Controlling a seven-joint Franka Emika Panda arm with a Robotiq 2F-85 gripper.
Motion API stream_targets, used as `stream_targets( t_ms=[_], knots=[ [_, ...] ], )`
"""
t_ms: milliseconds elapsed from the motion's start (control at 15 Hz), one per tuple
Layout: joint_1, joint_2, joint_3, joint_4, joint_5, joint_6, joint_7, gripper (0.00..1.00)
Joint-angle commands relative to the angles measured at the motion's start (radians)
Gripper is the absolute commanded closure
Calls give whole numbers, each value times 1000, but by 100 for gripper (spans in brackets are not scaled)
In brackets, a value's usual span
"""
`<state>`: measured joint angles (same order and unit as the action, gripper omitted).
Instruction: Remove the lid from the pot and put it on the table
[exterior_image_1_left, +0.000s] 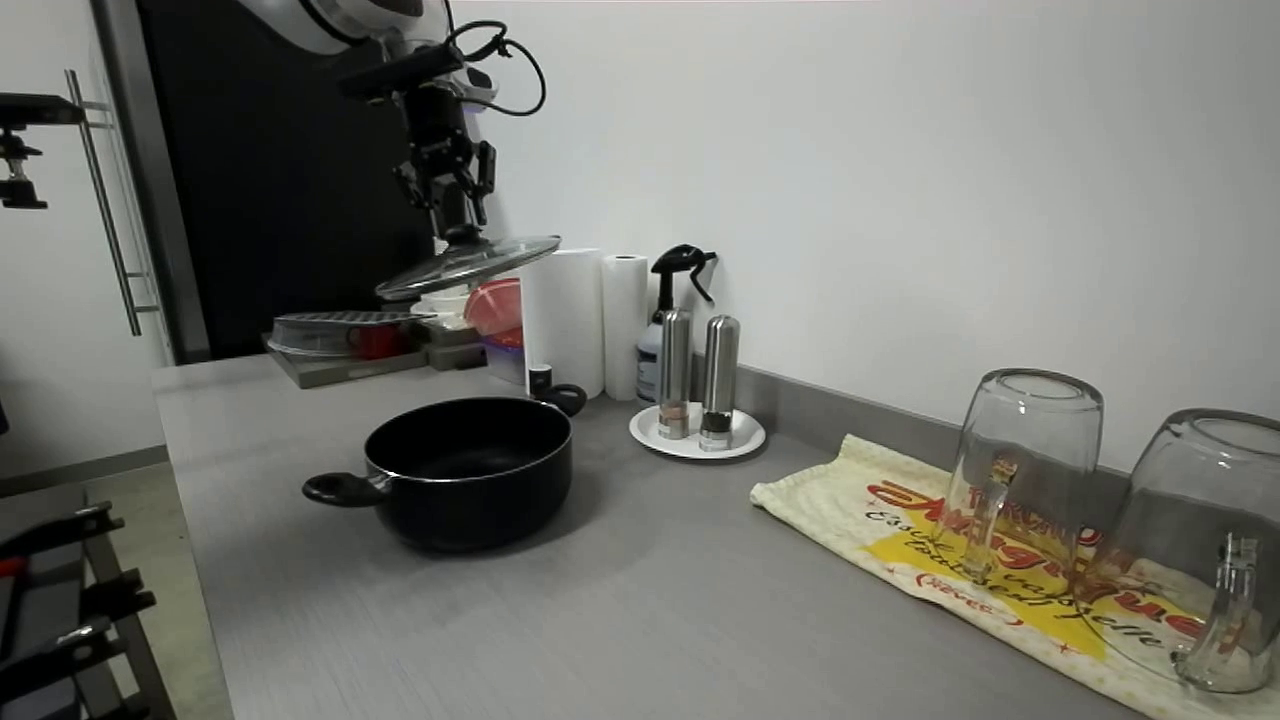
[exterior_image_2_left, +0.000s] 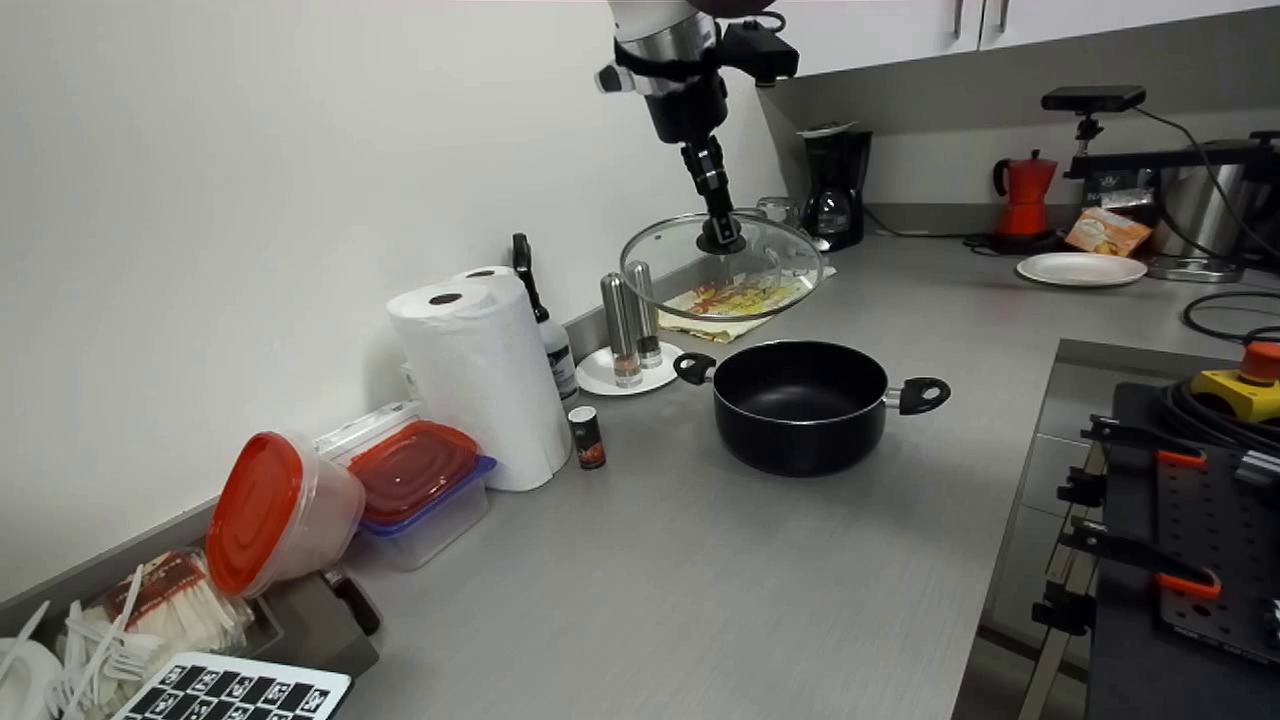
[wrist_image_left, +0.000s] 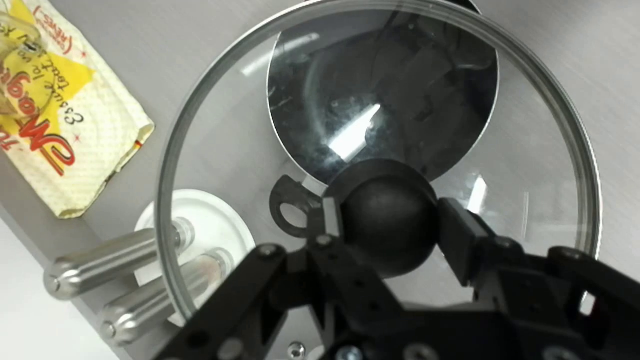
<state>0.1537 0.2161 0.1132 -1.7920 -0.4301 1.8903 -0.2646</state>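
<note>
The lid is clear glass with a metal rim and a black knob. It hangs tilted in the air above the pot, in an exterior view (exterior_image_1_left: 470, 268) and in an exterior view (exterior_image_2_left: 775, 265). My gripper (exterior_image_1_left: 460, 215) is shut on the knob, also visible in the wrist view (wrist_image_left: 389, 222). The black pot (exterior_image_1_left: 480, 500) stands open on the grey table (exterior_image_1_left: 640, 620), its inside bare; it shows too in an exterior view (exterior_image_2_left: 800, 440). In the wrist view the pot (wrist_image_left: 435, 115) shows through the upper part of the lid (wrist_image_left: 530, 165), off its centre.
By the wall stand paper rolls (exterior_image_1_left: 565, 320), a spray bottle (exterior_image_1_left: 650, 360) and a white plate (exterior_image_1_left: 748, 438) with two metal mills. A small jar (exterior_image_2_left: 587, 440) and plastic boxes (exterior_image_2_left: 430, 520) stand nearby. Upturned glasses (exterior_image_1_left: 1035, 430) rest on a patterned cloth (exterior_image_1_left: 820, 490).
</note>
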Motion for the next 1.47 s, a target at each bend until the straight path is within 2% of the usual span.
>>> stream_targets(
  t_ms=[0, 467, 1000, 1400],
  knots=[
    [46, 84, 26, 130, -41, -52, 27, 76],
    [123, 333, 58, 326, -13, -16, 0, 76],
    [228, 646, 42, 548, -8, -58, -10, 76],
    [286, 819, 37, 745, 10, -151, -42, 76]
  ],
)
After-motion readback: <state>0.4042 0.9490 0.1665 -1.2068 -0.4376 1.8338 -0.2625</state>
